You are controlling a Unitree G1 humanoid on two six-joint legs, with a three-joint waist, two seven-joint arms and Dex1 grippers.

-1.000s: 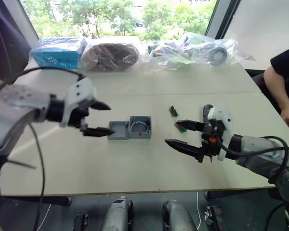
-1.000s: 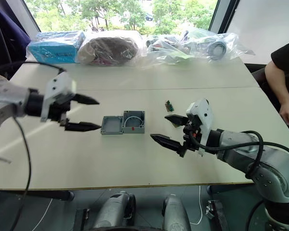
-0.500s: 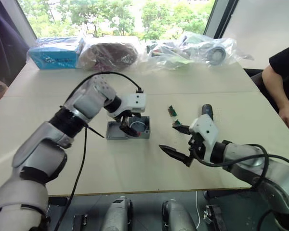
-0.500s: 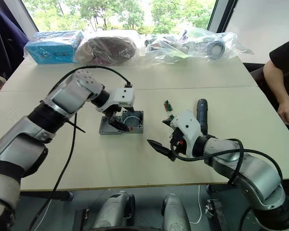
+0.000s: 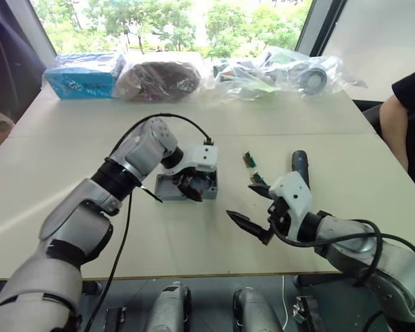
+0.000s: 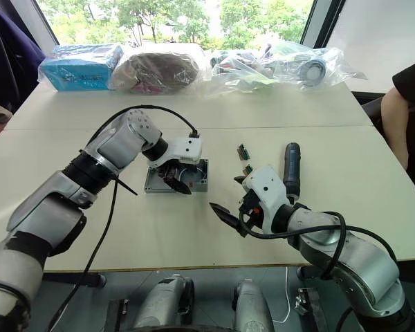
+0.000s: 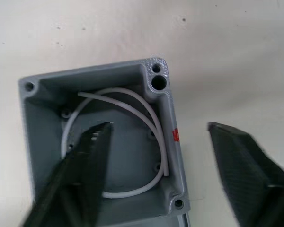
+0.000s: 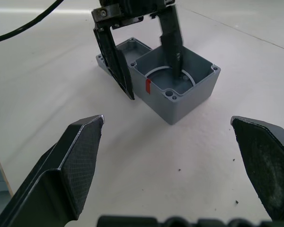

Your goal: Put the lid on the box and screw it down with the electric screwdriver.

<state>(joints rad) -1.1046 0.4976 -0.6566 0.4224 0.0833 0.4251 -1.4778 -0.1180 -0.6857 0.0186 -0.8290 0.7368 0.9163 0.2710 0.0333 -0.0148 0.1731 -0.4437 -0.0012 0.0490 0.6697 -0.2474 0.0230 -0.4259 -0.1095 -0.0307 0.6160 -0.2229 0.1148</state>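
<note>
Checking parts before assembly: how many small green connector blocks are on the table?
2. One green connector block lies right of the box; the other lies just nearer the robot, beside the right end effector. More could be hidden behind the arms.

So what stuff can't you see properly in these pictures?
- The lid: mostly behind the left tool in the right wrist view, so its outer face is unseen.
- The box: its floor is partly covered by one finger in the left wrist view.
- The electric screwdriver: its tip is hidden behind the right arm.
- The plastic bags: contents unclear.
</note>
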